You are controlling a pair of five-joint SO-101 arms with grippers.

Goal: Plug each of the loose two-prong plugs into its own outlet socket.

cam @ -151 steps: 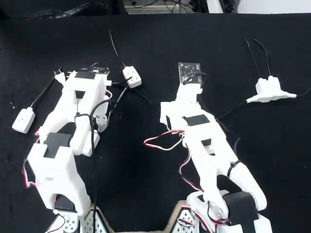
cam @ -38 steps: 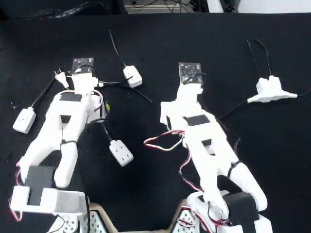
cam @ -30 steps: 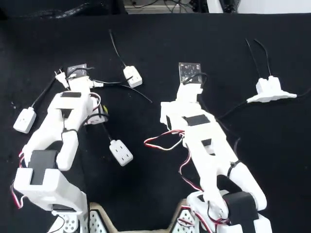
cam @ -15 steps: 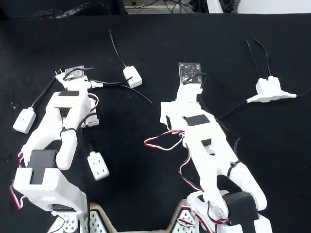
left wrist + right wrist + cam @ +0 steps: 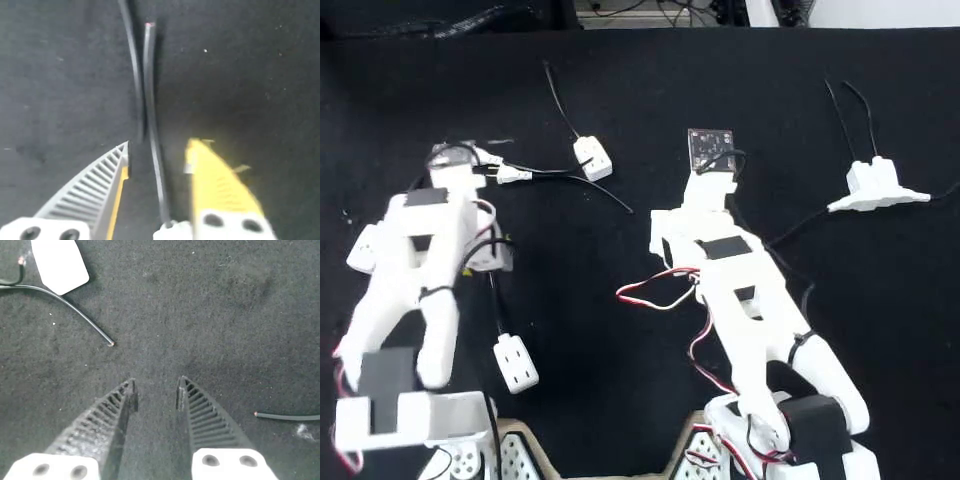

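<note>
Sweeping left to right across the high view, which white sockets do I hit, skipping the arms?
front socket near the table's front edge → back socket on its black lead → plug-and-socket cluster at far right

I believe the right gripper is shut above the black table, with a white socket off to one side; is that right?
Not quite: the right wrist view shows the right gripper open, jaws apart, above the black table, with the white socket off to one side.
</note>
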